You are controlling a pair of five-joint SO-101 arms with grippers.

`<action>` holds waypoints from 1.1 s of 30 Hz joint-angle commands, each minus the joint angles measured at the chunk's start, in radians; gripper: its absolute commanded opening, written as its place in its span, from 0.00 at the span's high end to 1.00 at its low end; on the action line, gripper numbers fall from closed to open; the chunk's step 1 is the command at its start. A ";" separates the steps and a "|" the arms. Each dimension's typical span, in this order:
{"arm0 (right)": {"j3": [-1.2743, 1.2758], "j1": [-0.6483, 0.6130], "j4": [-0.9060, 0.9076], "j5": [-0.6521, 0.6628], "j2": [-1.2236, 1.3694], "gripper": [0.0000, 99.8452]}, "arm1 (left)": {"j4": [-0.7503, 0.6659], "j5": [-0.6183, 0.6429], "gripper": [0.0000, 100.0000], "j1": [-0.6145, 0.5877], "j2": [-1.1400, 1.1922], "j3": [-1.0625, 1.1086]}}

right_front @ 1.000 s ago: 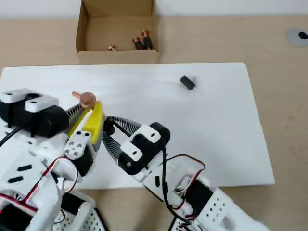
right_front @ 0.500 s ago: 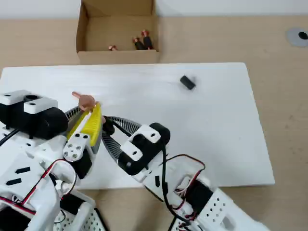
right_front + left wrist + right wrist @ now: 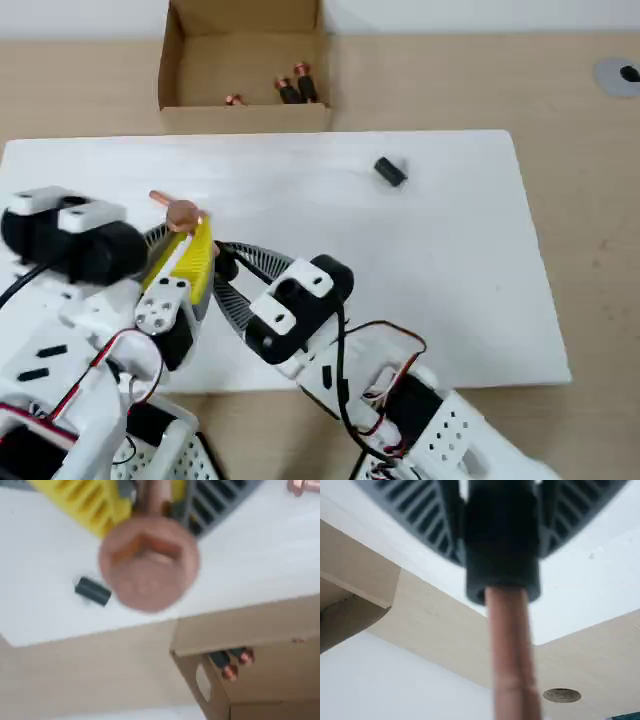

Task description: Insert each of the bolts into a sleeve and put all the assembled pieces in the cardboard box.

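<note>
My left gripper (image 3: 188, 238), with one yellow finger (image 3: 82, 505), is shut on a copper bolt (image 3: 182, 213) just below its hex head (image 3: 149, 562). My right gripper (image 3: 226, 266) is shut on a black sleeve (image 3: 502, 545) right behind it. The bolt's shaft (image 3: 512, 655) runs into that sleeve. A second black sleeve (image 3: 389, 171) lies loose on the white mat. Another bolt (image 3: 157, 197) lies on the mat beside the held one, partly hidden. The cardboard box (image 3: 180, 60) at the back holds assembled pieces (image 3: 296, 86).
The white mat (image 3: 440, 280) covers the wooden table. A grey disc (image 3: 620, 74) sits at the far right edge of the table. Both arm bases crowd the near side, with cables hanging off the right one.
The bolt head has dipped slightly toward the sleeve, and the left arm's body has shifted a little. The right arm has stayed put.
</note>
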 commanded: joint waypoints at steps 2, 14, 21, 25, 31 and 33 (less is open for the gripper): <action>-0.013 -0.012 -0.029 -0.009 -0.022 0.99 | -0.002 -0.005 0.98 0.006 0.004 -0.002; -0.027 -0.012 -0.029 -0.008 -0.022 0.99 | 0.068 0.080 0.85 0.006 0.002 -0.003; -0.027 -0.012 -0.029 -0.008 -0.022 0.99 | 0.166 0.109 0.82 0.000 0.001 -0.012; -0.027 -0.001 -0.029 -0.006 -0.021 0.99 | 0.218 0.109 0.81 0.000 0.002 -0.064; -0.047 0.091 -0.025 -0.006 -0.015 0.99 | 0.347 0.107 0.81 0.000 0.004 -0.189; -0.071 0.125 -0.011 -0.009 -0.010 0.99 | 0.397 0.106 0.81 0.000 0.004 -0.235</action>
